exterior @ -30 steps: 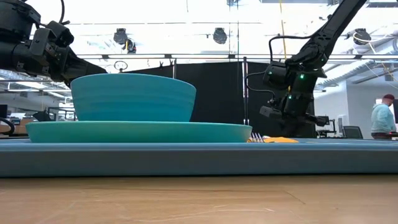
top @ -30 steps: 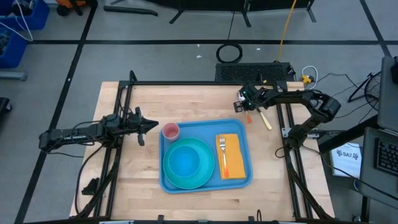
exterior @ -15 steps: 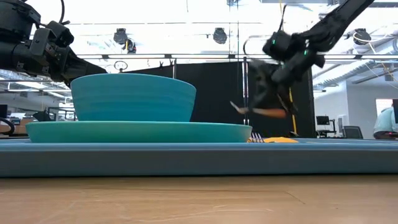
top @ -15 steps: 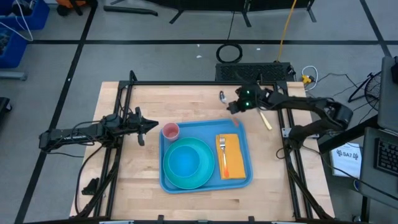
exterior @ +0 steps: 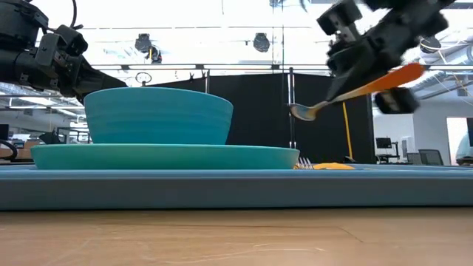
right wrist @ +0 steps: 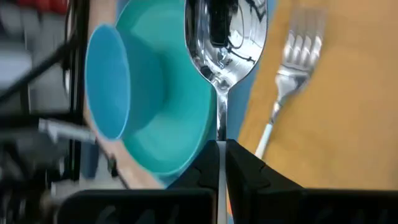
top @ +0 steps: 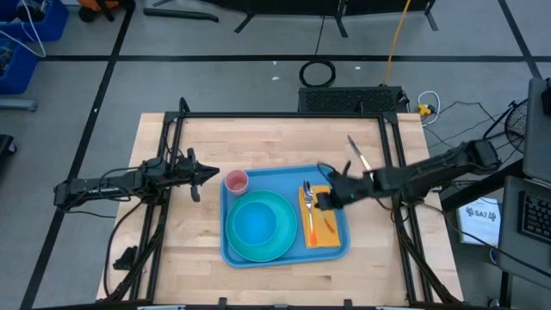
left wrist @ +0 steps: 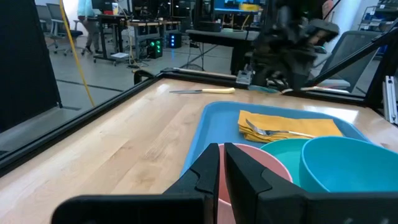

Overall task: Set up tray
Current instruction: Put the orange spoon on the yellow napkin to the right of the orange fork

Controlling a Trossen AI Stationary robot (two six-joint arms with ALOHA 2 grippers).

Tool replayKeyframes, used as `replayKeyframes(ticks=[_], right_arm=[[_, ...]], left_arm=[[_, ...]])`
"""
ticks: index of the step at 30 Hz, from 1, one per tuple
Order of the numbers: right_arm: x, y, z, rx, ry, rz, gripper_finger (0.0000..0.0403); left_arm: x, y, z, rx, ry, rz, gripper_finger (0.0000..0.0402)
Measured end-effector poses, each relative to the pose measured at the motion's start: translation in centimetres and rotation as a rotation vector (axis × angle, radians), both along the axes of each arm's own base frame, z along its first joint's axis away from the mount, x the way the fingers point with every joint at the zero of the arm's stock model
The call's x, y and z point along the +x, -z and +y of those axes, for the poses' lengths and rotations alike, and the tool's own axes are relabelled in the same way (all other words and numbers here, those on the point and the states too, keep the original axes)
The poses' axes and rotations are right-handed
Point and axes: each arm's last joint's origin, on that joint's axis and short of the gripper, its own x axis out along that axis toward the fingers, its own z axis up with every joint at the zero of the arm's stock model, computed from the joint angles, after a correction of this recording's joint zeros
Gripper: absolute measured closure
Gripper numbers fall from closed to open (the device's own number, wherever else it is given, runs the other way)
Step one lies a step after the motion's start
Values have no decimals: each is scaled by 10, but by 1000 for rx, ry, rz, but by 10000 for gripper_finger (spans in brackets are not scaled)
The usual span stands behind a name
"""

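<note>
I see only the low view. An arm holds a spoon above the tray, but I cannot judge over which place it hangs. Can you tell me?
Observer: The right gripper, shut on the spoon, is over the yellow napkin on the tray, beside the fork that lies there.
Operator: Is any cutlery left outside the tray?
Observer: Yes, a knife lies on the table beyond the tray's far right corner.
Operator: And where exactly is the left arm?
Observer: The left gripper waits off the tray's left edge, next to the pink cup, holding nothing.
</note>
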Motion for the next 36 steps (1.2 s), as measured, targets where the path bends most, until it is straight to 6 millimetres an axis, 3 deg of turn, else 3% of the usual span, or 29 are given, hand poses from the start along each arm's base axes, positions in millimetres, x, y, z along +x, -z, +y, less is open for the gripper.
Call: replayKeyframes(ticks=[6, 12, 28, 36], right_arm=[[-14, 13, 39, -119, 265, 1, 402], [-13, 36, 55, -168, 297, 66, 402], [-3, 69, 64, -115, 318, 167, 403], [-1, 72, 63, -142, 341, 159, 403]], left_arm=[[0, 0, 0, 0, -1, 0, 376], [0, 0, 0, 0, 0, -1, 376], [0, 0, 0, 0, 0, -1, 376], [0, 0, 0, 0, 0, 0, 376]])
